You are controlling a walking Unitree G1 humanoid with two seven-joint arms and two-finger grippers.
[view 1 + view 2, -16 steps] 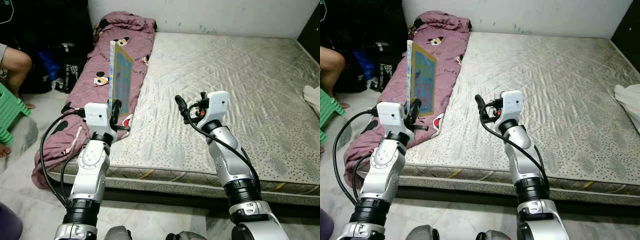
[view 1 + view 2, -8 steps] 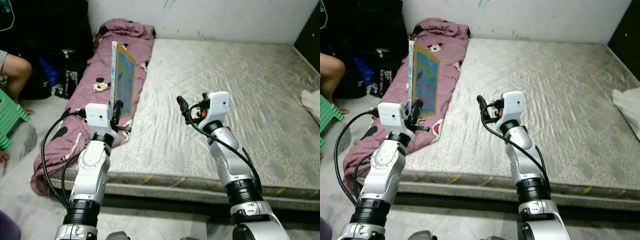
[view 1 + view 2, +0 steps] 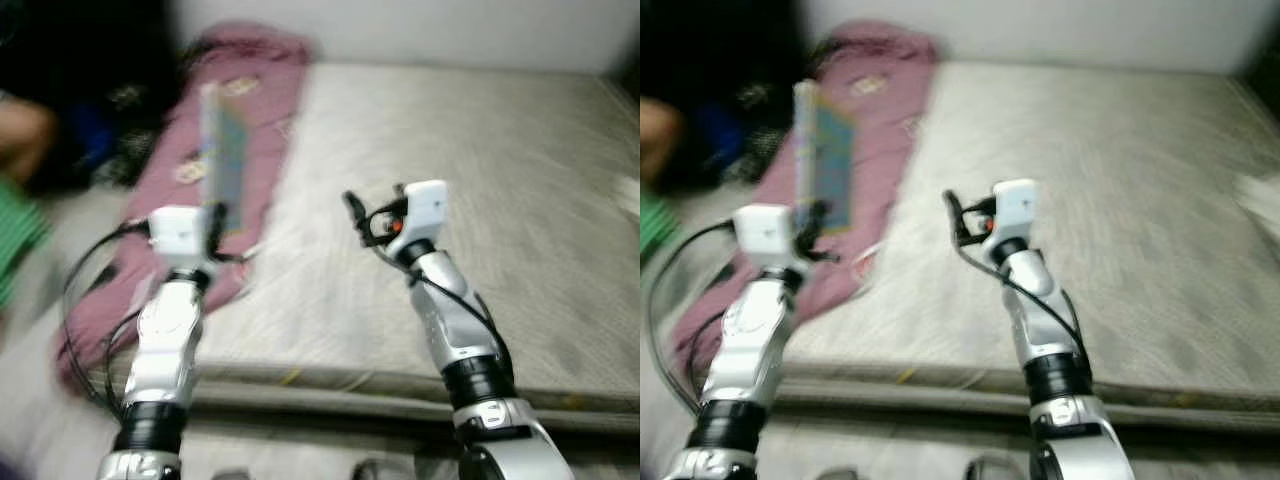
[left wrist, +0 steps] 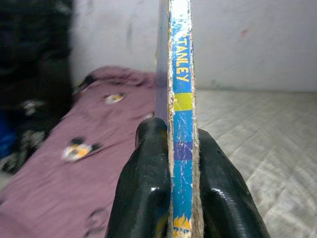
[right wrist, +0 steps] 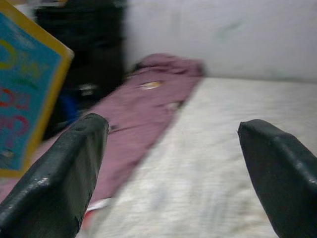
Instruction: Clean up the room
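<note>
My left gripper [image 3: 214, 218] is shut on a thin blue and yellow picture book [image 3: 222, 155], held upright on edge above the left side of the bed. The left wrist view looks straight at the book's blue spine [image 4: 182, 119], clamped between both black fingers [image 4: 146, 188]. My right gripper [image 3: 352, 208] stands open over the middle of the mattress [image 3: 480, 170], nothing between its fingers [image 5: 59, 173]. The book's cover [image 5: 25, 104] shows at the edge of the right wrist view. Both eye views are blurred.
A crumpled purple cartoon-print blanket [image 3: 190, 170] lies along the mattress's left side and hangs over its edge. Dark bags [image 3: 90, 90] and a green stool [image 3: 15, 235] sit on the floor at the left, by a person's leg [image 3: 25, 125]. A white wall [image 3: 450, 30] backs the bed.
The whole picture has shifted and blurred, so the camera is moving. Both arms hold the same pose, the book still upright in the left gripper.
</note>
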